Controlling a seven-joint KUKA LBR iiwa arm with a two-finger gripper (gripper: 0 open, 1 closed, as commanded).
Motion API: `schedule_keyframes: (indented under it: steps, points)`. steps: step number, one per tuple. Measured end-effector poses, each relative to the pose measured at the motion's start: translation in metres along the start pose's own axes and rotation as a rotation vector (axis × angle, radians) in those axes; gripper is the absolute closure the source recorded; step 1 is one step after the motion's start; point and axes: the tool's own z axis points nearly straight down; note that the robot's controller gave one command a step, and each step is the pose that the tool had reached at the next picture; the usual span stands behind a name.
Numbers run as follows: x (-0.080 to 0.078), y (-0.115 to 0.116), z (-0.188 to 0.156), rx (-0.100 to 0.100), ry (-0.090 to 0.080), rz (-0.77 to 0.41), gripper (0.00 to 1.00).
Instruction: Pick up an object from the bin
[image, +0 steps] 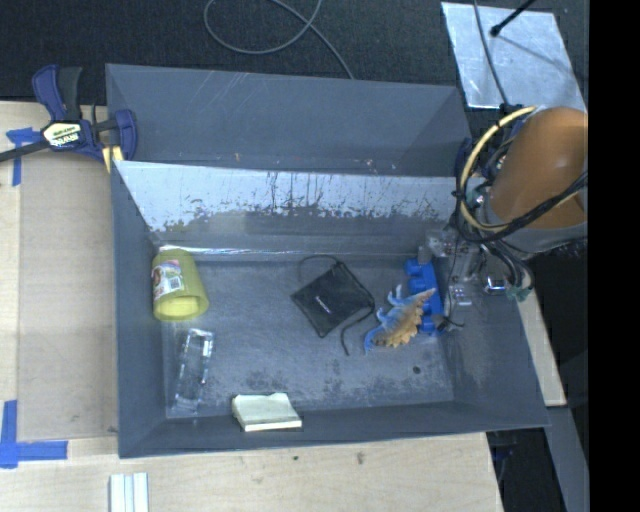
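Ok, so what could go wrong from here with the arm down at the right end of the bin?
The blue toy and the tan toy lie tangled, so a grab may lift both or slip off. They sit close to the bin's right wall, which the arm could knock.

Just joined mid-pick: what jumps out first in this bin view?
The arm with its orange cover draws the eye first, at the right edge of the bin. Its gripper hangs just right of a blue and tan toy on the right of the floor. Next comes the bright yellow cup lying at the left, with a black flat pouch in the middle.
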Motion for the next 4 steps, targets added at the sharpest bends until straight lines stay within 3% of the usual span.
schedule_keyframes:
  steps: [1,2,3,4]
  points:
    - [-0.002,0.000,-0.005,0.001,-0.008,-0.002,0.00]
    - [0.000,0.022,0.049,0.002,-0.011,-0.030,0.00]
    - [-0.007,0.027,0.071,0.003,-0.013,-0.022,1.00]
    - [-0.007,0.027,0.071,0.003,-0.013,-0.022,1.00]
